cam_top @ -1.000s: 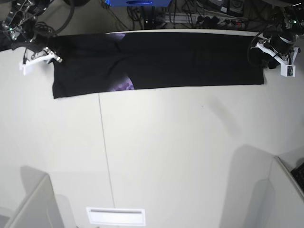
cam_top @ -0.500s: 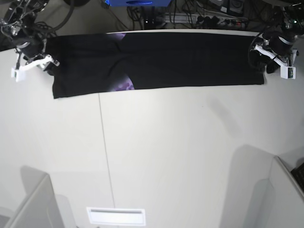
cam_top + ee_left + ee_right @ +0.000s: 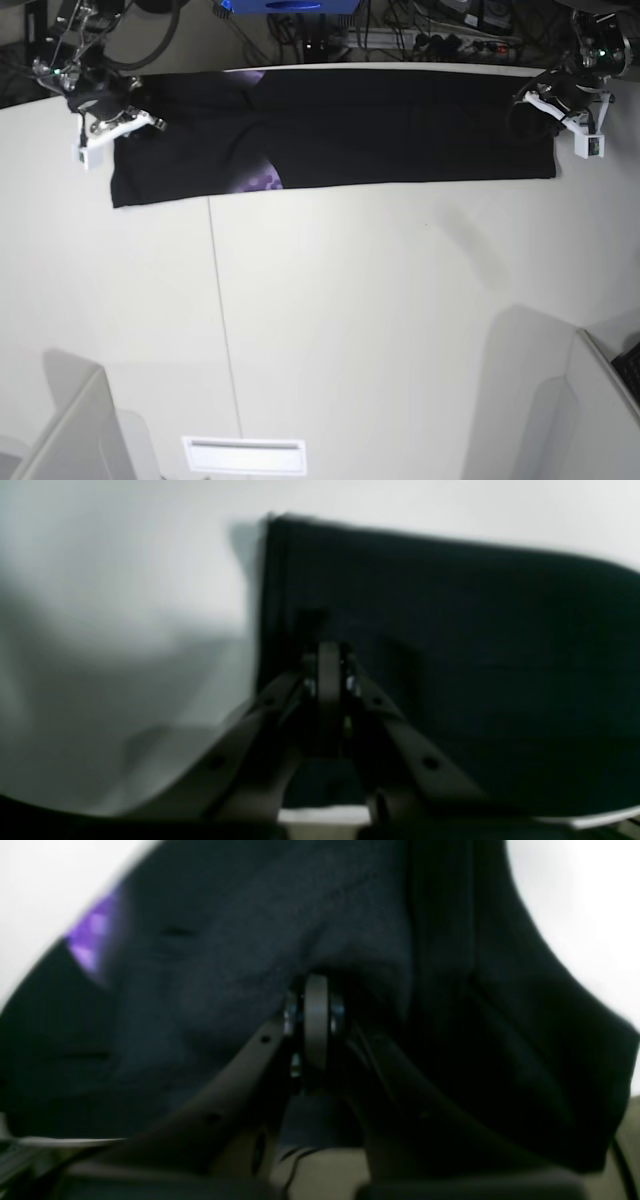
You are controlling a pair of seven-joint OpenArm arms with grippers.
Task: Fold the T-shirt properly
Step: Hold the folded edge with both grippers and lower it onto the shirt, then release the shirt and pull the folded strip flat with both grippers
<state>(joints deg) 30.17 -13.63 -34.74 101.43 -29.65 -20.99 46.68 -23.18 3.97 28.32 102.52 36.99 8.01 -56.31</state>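
Observation:
The black T-shirt lies folded into a long strip along the table's far edge, with a patch of purple print showing at its lower fold. My left gripper is at the strip's far right corner. In the left wrist view it is shut, tips pinched on the cloth just inside its side edge. My right gripper is at the far left corner. In the right wrist view it is shut, with the T-shirt lying flat under its tips.
Cables and a power strip run behind the table, beside a blue device. Grey partitions stand at the front left and front right. A white slotted plate sits at the front edge.
Both grippers have closed. The right gripper moved back in from the left onto the shirt's far left corner, and the left gripper shifted down and inward onto the far right corner.

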